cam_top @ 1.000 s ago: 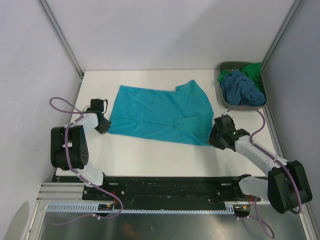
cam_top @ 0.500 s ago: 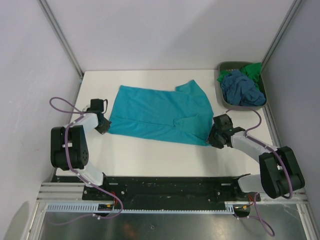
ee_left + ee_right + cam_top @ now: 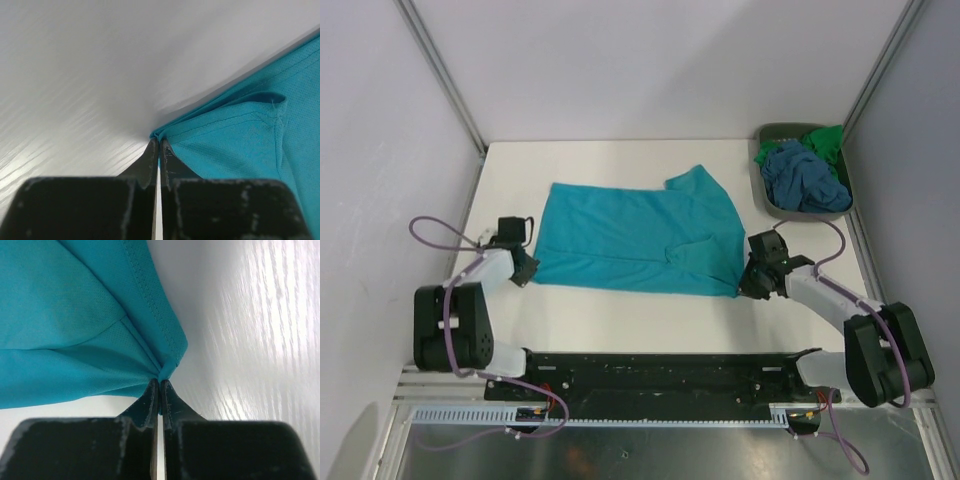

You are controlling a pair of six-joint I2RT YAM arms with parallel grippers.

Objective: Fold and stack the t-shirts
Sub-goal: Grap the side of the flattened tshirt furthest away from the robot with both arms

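Note:
The teal t-shirt lies spread across the middle of the white table. My left gripper is shut on its near-left corner, the cloth pinched between the black fingers. At the near-right corner my right gripper is shut on the hem, with folds gathering at the pinch. A slate-blue t-shirt and a bright green t-shirt lie crumpled in the bin at the back right.
The grey-green bin stands against the right wall at the table's far right corner. Grey walls enclose the table on the left, back and right. Purple cables loop beside both arms.
Both grippers have closed on the teal t-shirt's near corners. The shirt has shifted slightly toward the near edge and its lower edge is pulled straighter. The left arm has moved nearer.

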